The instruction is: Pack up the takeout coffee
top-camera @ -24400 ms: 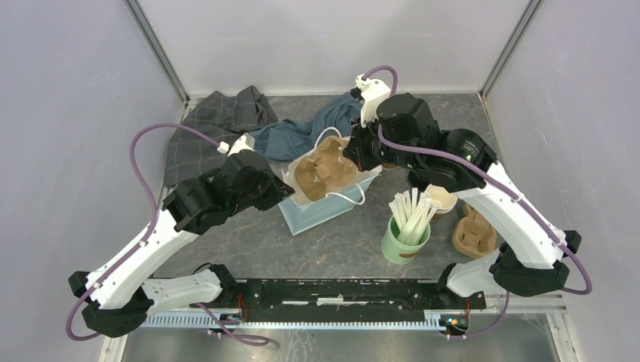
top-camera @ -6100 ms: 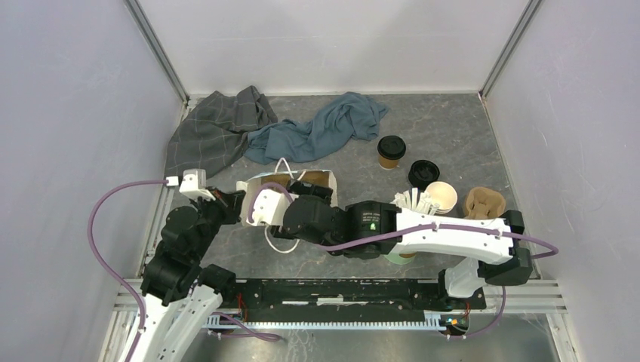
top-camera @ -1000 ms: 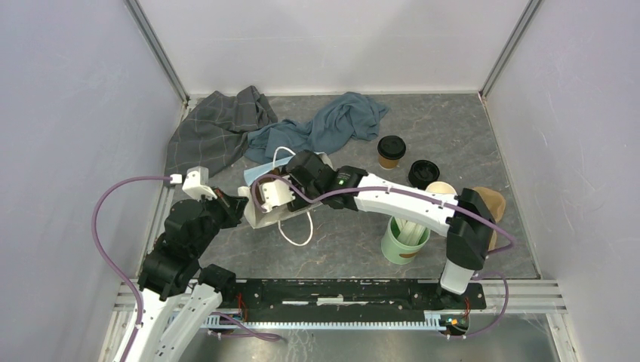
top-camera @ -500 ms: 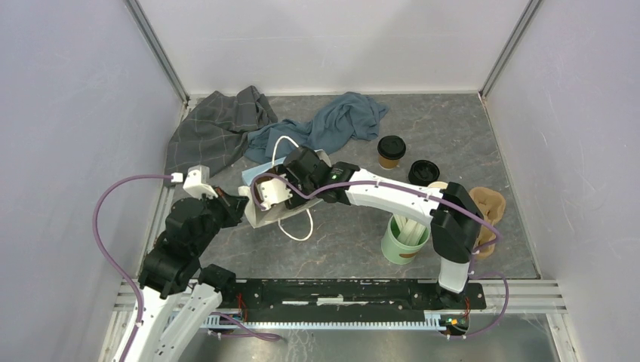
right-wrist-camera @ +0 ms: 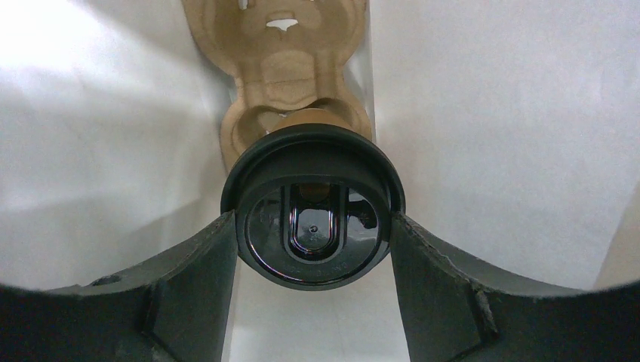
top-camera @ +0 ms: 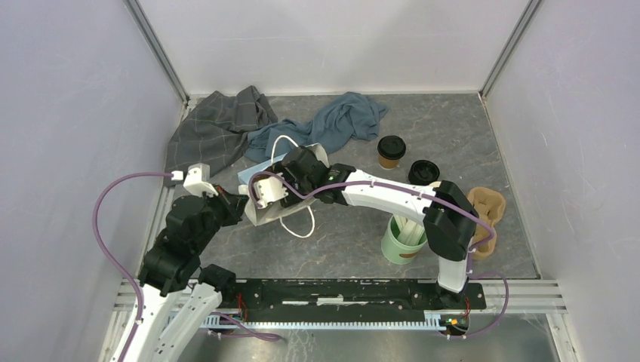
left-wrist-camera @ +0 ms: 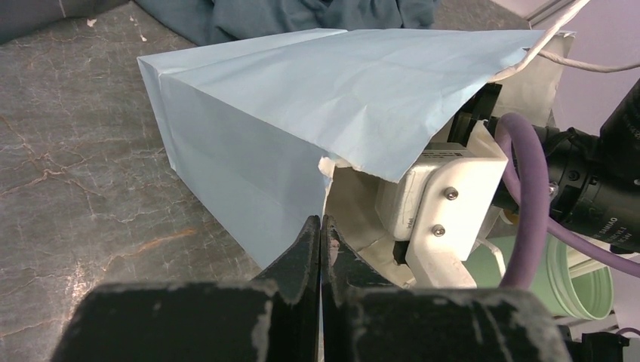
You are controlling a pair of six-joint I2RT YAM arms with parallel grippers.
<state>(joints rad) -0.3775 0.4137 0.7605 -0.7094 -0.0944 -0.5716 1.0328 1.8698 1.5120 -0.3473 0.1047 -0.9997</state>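
The coffee cup (right-wrist-camera: 313, 219), pinched at its lid by the right tool (right-wrist-camera: 313, 243), is inside the paper bag (left-wrist-camera: 302, 98) left of the middle of the bench (top-camera: 355, 249), just over a socket of the cardboard carrier (right-wrist-camera: 290, 60) lying there. The left tool (left-wrist-camera: 321, 241), pressed together on the bag's rim, holds it open; a slipped pinch or off-centre release could tip the cup.

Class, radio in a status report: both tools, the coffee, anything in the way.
Left tool shut on bag rim. Right tool inside bag, shut on lidded cup, over carrier. No obstruction seen; another lidded cup on table.
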